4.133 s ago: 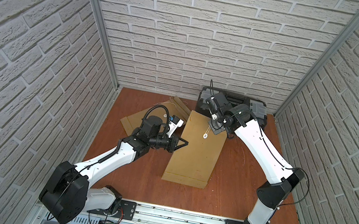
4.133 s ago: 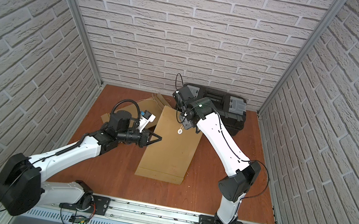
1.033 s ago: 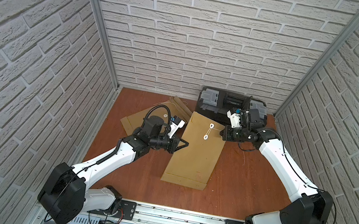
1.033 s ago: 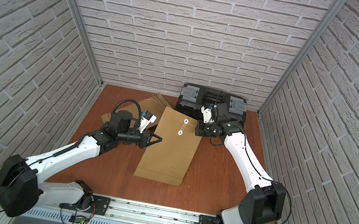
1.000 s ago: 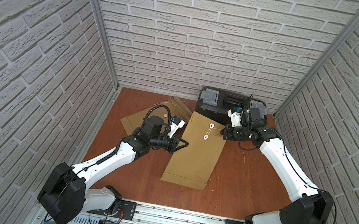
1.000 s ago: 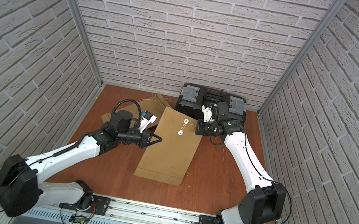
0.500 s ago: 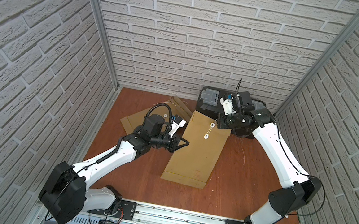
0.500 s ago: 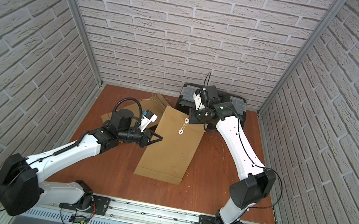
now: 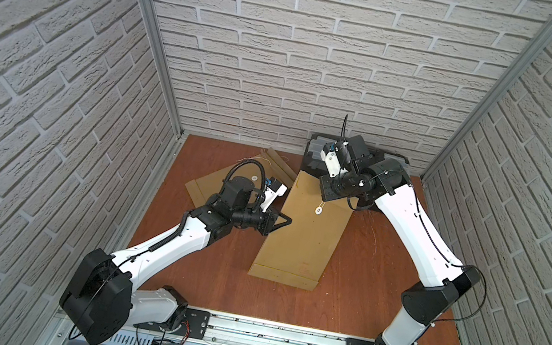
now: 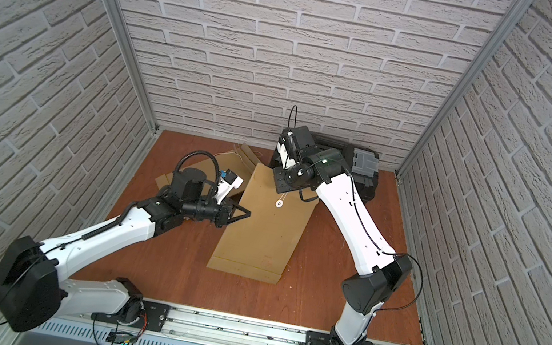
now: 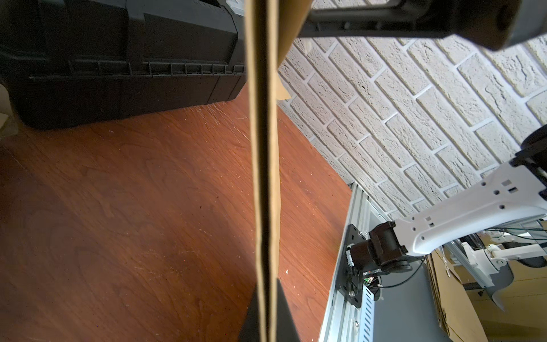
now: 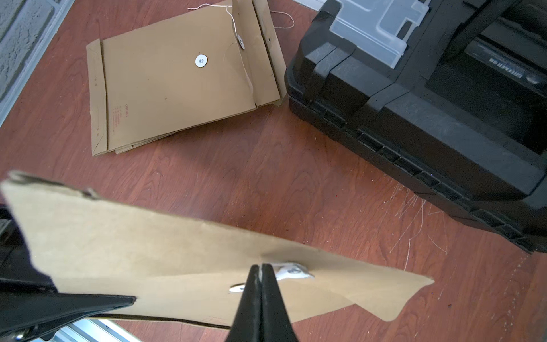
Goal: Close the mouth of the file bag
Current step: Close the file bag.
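The file bag (image 9: 304, 240) (image 10: 261, 236) is a brown paper envelope, held up by its left edge above the wooden floor. My left gripper (image 9: 287, 220) (image 10: 247, 213) (image 11: 266, 314) is shut on that left edge, which the left wrist view shows edge-on. My right gripper (image 9: 326, 198) (image 10: 281, 190) (image 12: 260, 268) hangs over the bag's mouth end, shut on a thin white string that runs down to the white button (image 9: 318, 210) (image 10: 278, 203). The right wrist view shows the folded flap (image 12: 370, 293) and two white discs (image 12: 291, 271) just past the fingertips.
A stack of other brown file bags (image 9: 222, 187) (image 12: 177, 86) lies behind my left arm. A black toolbox (image 9: 388, 158) (image 12: 429, 103) (image 11: 118, 59) stands against the back wall, just behind my right gripper. Brick walls close in three sides; a metal rail (image 9: 276, 338) runs along the front.
My right arm has swung from the bag's right side to above its mouth end, drawing the string with it. The left arm and bag have stayed put.
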You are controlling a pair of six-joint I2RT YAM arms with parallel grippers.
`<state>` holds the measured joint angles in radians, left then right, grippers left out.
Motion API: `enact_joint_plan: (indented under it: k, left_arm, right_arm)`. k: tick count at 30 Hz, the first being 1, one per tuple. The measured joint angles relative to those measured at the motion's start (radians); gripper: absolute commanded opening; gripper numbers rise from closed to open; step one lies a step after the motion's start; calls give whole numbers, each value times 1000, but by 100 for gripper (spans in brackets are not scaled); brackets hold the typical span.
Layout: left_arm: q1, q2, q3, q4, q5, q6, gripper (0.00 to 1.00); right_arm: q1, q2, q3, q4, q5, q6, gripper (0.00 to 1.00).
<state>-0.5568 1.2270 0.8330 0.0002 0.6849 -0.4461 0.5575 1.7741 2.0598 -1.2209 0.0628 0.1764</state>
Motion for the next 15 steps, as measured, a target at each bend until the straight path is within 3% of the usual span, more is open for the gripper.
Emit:
enact_joint_plan:
  k: [15]
  left_arm:
    - [0,5,0,-5,-5,0,0]
  right_arm:
    - [-26,-148,-381,261,-180,98,5]
